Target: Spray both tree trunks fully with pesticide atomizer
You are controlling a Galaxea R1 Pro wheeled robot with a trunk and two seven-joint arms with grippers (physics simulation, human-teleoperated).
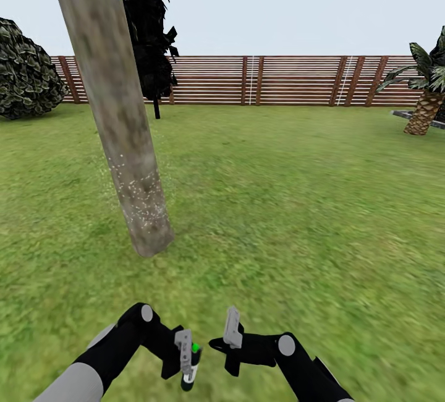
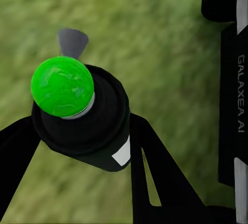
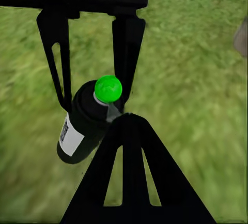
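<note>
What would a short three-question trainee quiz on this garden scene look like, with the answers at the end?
1. True or false: the left gripper holds the atomizer.
2. What colour is the dot on top of the atomizer? A) red B) green C) white
3. Fill in: the white specks sit on the ______ part of the trunk in the head view.

Key:
1. True. The fingers flank the bottle on both sides.
2. B.
3. Lower. The upper trunk shows bare bark, so coverage looks unfinished.
</note>
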